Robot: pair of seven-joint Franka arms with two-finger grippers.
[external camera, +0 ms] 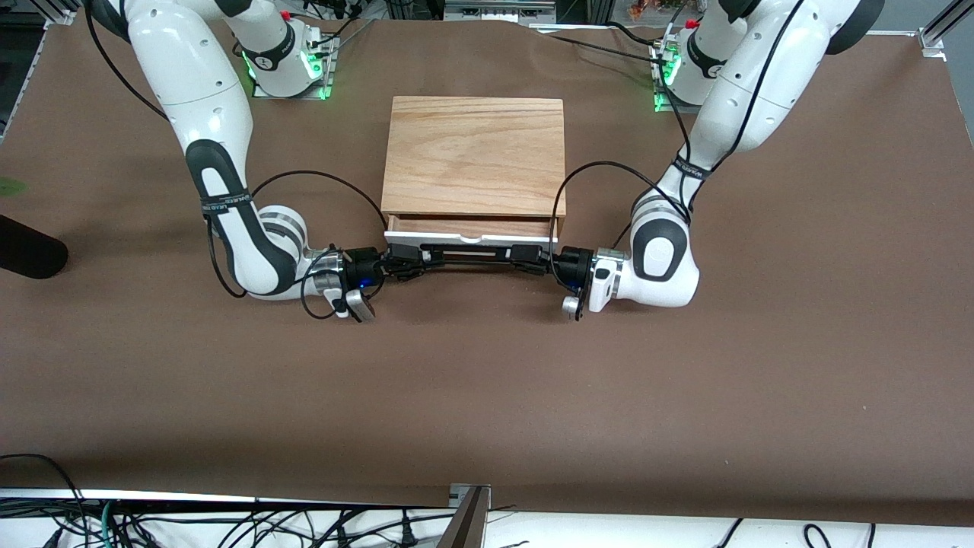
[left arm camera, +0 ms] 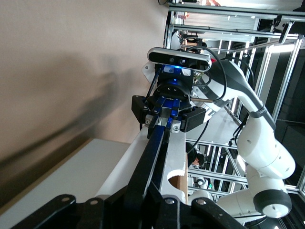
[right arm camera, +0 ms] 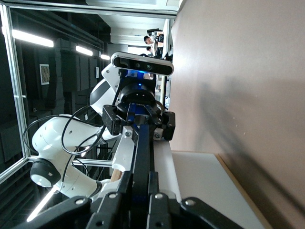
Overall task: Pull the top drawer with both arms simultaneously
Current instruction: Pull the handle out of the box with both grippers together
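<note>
Left arm [external camera: 730, 106]: reaches down from its base at the top of the front view, elbow bent, forearm low over the surface and wrist turned level toward the cabinet's front.
Left end effector [external camera: 533, 256]: clenched on the black bar handle [external camera: 472, 255] at the end toward the left arm's side; the left wrist view shows its fingers [left arm camera: 157, 210] closed around the bar.
Right arm [external camera: 205, 114]: mirrors it, forearm dropping steeply, wrist level and pointing along the drawer front.
Right end effector [external camera: 403, 262]: clenched on the same handle at its other end, fingers [right arm camera: 143, 202] pinching the bar.
Top drawer [external camera: 472, 228]: slightly open, its white front panel just proud of the cabinet, a strip of light-wood tray showing under the top slab.
Cabinet [external camera: 473, 156]: mid-surface between the two bases, front facing the front camera.
Surface [external camera: 487, 396]: brown covering.
Cables [external camera: 228, 525]: tangled along the edge nearest the front camera.
</note>
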